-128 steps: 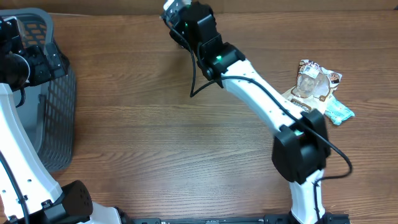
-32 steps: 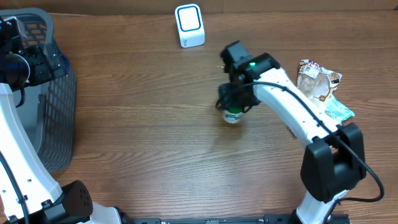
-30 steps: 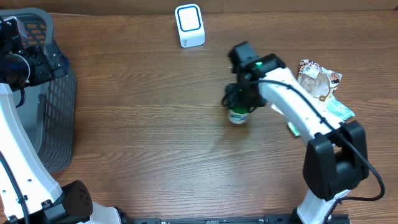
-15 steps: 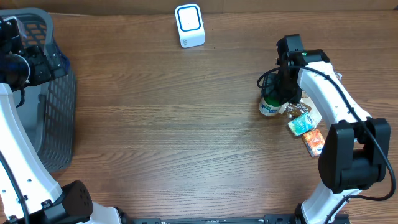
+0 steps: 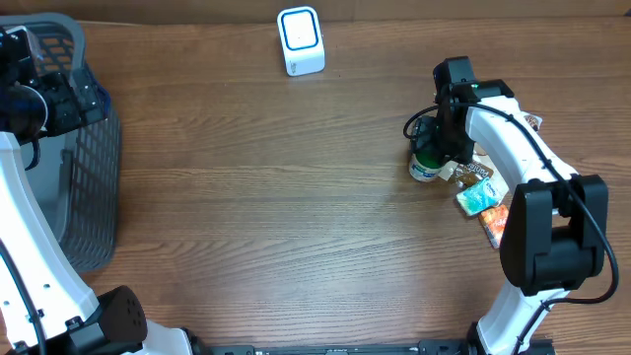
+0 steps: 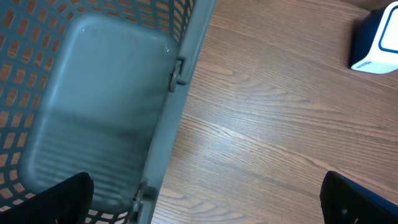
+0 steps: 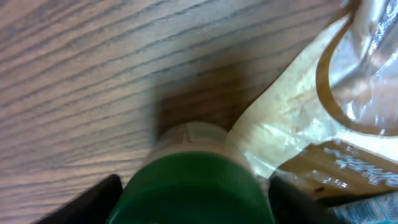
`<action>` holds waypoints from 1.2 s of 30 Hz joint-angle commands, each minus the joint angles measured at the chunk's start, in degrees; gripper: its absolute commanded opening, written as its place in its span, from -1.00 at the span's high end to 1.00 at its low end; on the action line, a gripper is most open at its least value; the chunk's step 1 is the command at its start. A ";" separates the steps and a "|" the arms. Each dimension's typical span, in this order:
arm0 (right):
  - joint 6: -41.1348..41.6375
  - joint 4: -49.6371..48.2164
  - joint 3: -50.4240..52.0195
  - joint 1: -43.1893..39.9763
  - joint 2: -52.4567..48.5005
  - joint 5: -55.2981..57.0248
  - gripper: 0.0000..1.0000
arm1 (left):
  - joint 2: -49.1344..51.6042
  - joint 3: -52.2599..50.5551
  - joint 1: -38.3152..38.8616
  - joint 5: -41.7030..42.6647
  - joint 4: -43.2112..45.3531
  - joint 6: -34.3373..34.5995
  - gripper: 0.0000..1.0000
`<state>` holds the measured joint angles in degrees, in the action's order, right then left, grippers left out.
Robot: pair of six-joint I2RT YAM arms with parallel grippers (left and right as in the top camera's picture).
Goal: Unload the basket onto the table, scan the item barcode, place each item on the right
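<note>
Bottle, small and white with a round green cap (image 5: 425,170), standing on the brown wooden table (image 5: 246,197) at the right side, right up against a crinkly tan and see-through snack bag (image 7: 292,118). Right gripper (image 5: 440,148) straight above, black fingers (image 7: 93,199) down on both sides of the green cap. Cannot tell if squeezing or let go. Small blue-green packet (image 5: 480,197) and orange packet (image 5: 496,225) lying nearer and to the right. White box scanner with a blue front (image 5: 301,39) at the far edge, well apart from the bottle. Left gripper (image 6: 205,208) spread wide, holding nothing, over the grey plastic basket (image 6: 93,124) at the left.
</note>
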<state>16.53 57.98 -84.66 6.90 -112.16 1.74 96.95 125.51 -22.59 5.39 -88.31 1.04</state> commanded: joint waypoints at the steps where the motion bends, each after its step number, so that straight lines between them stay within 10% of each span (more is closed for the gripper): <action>1: 0.00 0.50 -1.40 0.09 -0.33 0.70 -0.90 | 0.28 0.20 0.11 0.17 0.07 -1.07 -0.99; 36: -0.20 30.01 -18.60 6.16 47.30 -4.66 -1.00 | 0.28 0.20 0.11 0.17 0.07 -1.07 -0.99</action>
<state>16.49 86.74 -102.30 12.80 -65.71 -2.55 96.95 125.51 -22.59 5.37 -88.31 1.04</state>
